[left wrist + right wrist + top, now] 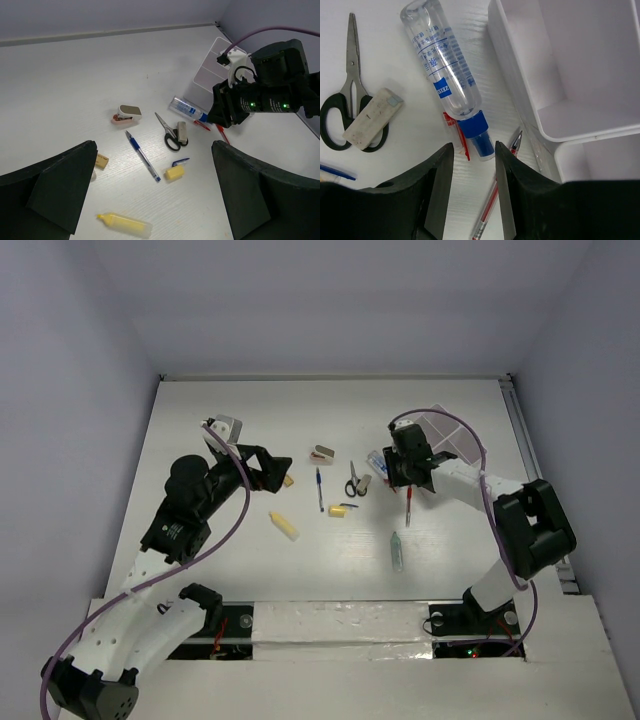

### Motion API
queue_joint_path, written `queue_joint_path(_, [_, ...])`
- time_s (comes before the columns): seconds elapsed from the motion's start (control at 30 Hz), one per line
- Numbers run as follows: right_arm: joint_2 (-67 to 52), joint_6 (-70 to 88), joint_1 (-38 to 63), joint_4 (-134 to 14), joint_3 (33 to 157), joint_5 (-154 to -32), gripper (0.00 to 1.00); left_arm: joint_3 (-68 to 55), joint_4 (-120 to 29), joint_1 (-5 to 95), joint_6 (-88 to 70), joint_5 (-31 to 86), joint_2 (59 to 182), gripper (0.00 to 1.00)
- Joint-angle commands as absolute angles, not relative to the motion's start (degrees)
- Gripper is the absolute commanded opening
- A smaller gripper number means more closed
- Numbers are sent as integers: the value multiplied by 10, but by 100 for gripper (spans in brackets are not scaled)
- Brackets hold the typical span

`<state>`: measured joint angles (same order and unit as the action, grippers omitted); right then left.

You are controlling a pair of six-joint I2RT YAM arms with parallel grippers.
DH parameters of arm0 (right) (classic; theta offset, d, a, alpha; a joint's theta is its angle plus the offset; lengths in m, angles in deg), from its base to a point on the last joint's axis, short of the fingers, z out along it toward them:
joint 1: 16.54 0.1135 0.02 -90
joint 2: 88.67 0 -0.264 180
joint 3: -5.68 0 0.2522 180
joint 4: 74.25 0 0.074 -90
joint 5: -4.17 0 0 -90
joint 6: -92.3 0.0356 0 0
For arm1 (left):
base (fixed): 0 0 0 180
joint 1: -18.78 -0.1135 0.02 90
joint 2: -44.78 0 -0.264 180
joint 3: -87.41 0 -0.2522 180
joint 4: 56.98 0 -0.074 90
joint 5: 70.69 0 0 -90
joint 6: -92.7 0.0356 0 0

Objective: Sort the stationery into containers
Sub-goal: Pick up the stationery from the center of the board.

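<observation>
Gripper (472, 155) on right arm points down, jaws parted over bottle (445, 65).

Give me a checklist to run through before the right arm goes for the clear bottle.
1. Right end effector open: ok.
2. Bottle cap lined up with that opening: ok, the blue cap lies in the gap.
3. Nothing else in the closing path: not ok, the red pen lies right beside the cap.
4. Tray compartment nearest the bottle free: ok.
5. Left end effector away from the bottle: ok, it is open over the table's left half.
6. Right end effector low enough to grip: cannot tell.
</observation>
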<state>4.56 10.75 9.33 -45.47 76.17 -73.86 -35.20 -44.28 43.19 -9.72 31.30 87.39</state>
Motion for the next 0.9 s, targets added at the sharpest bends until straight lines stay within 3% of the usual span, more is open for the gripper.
queue_joint_path(0.0, [49, 93, 95, -494, 780, -721, 45, -346, -473, 435, -90, 323, 873, 99])
queue_joint_path(0.57, [98, 75, 100, -518, 792, -740, 45, -348, -474, 435, -88, 329, 872, 99])
queue_joint_path(0.67, [100, 74, 100, -517, 796, -743, 38, -347, -474, 435, -87, 329, 871, 99])
queue_joint_path(0.87, [114, 78, 100, -505, 807, -748, 43, -348, -474, 435, -86, 329, 868, 99])
